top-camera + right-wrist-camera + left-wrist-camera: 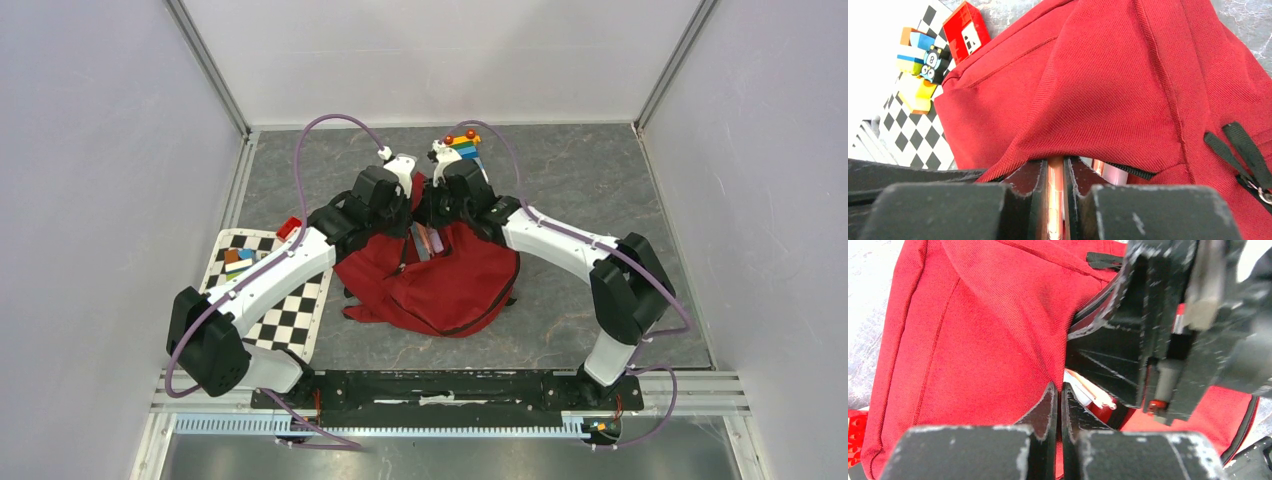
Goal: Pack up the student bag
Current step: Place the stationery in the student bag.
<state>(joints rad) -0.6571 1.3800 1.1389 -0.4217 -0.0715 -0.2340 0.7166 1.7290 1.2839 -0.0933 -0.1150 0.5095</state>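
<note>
An 8 is seen on a toy block (932,60). The left gripper (1058,401) is closed at the student bag (440,285); a coppery slab (1055,200) is pinched by the right gripper (1055,170). Grey marbled table (580,180).

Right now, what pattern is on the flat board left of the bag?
Black-and-white checks on the board, clearest in the top external view.

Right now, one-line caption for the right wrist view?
Right end effector pinches a thin pinkish item at the opening of the student bag.
</note>
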